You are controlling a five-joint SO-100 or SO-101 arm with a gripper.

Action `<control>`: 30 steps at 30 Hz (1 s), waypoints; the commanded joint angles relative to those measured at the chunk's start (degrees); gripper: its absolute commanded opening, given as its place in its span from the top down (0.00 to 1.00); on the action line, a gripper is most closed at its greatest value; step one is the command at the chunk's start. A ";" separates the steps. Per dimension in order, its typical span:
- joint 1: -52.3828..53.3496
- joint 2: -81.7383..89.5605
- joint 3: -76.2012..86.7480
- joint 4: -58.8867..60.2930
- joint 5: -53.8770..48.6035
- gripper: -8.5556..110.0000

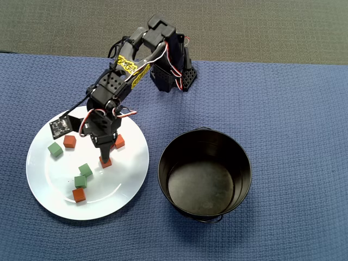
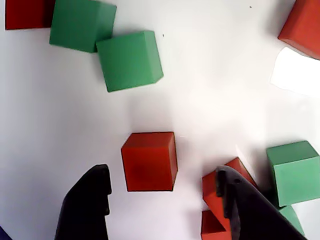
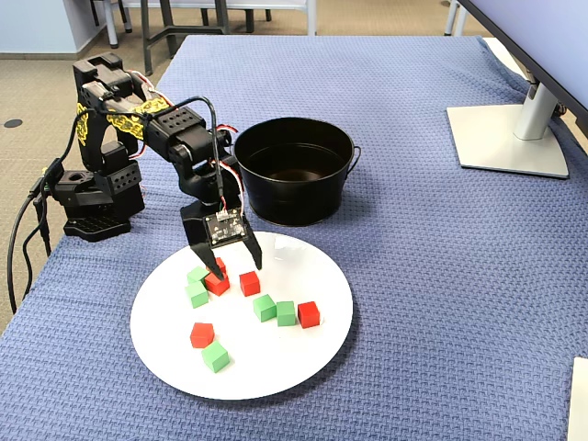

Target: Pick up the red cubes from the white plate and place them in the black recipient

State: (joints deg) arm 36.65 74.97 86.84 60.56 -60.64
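Several red cubes lie on the white plate (image 1: pixel 54 190) among green ones. In the wrist view one red cube (image 2: pixel 149 161) sits on the plate just ahead of my gripper (image 2: pixel 161 172), in line with the gap between its black fingers (image 2: pixel 87 205). The gripper is open and low over the plate, holding nothing. Another red cube (image 2: pixel 216 187) lies partly hidden behind the right finger. From overhead the gripper (image 1: pixel 107 154) stands over a red cube (image 1: pixel 105 161), with others nearby (image 1: pixel 119 141) (image 1: pixel 69 141) (image 1: pixel 79 194). The black recipient (image 1: pixel 163 163) stands empty right of the plate.
Green cubes (image 1: pixel 55 149) (image 1: pixel 85 169) (image 1: pixel 80 181) share the plate; two (image 2: pixel 130 60) lie beyond the gripper. The arm's base (image 3: pixel 92 197) sits at the cloth's edge. A monitor stand (image 3: pixel 505 138) is at the far right of the blue cloth (image 3: pixel 441 303).
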 commanded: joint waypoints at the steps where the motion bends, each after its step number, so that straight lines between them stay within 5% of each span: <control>1: -2.20 -1.14 -6.50 0.35 4.66 0.77; 12: -5.19 -4.31 -7.21 1.41 8.96 0.78; 30: -3.08 -8.35 -8.53 1.85 0.62 0.79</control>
State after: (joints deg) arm 32.08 66.80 82.27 61.96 -58.27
